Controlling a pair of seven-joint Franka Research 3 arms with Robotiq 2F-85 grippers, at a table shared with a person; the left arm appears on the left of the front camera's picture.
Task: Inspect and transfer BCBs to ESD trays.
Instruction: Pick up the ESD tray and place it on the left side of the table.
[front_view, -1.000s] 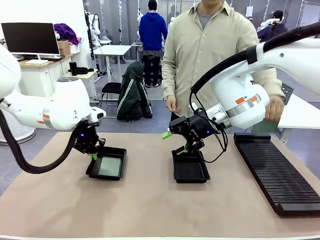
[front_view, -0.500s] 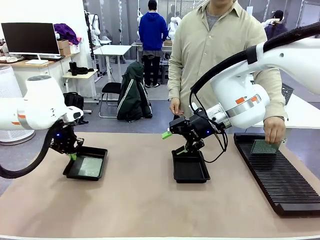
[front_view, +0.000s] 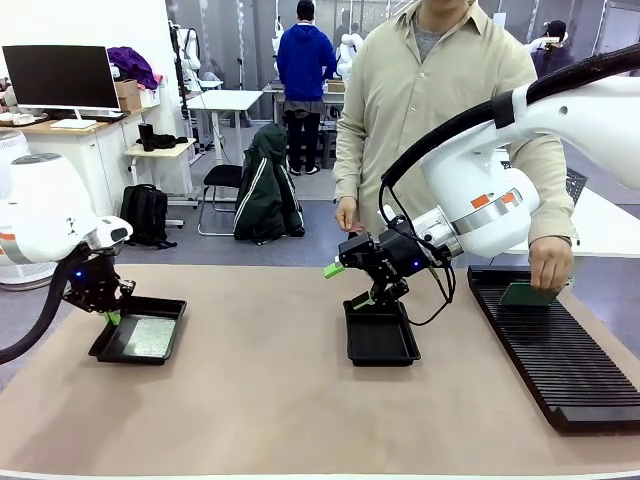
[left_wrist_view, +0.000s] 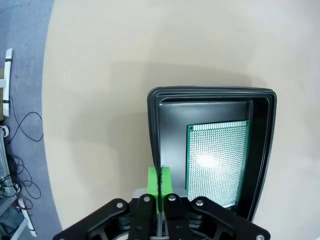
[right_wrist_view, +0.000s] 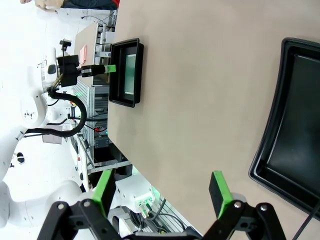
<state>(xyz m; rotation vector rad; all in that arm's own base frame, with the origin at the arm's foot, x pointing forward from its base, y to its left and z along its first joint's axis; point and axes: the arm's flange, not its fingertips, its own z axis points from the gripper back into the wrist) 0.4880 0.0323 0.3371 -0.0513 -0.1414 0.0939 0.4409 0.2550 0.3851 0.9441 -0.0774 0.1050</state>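
Fingers (left_wrist_view: 153, 179) of the left gripper (left_wrist_view: 160, 172) were clamped together on the rim of the loaded tray (left_wrist_view: 210, 93), well left of the empty tray (front_view: 380, 360); the right gripper (front_view: 347, 287) hung spread just above that empty tray. The PCB (left_wrist_view: 217, 160) lay flat in the loaded tray, probably light, stiff and scratch-prone, best taken by its edges. Bare table (front_view: 280, 400) left of the empty tray gave sliding room.

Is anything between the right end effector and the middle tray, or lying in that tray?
Nothing visible. The right end effector hangs open just over the far end of the middle tray, and that tray's floor is bare.
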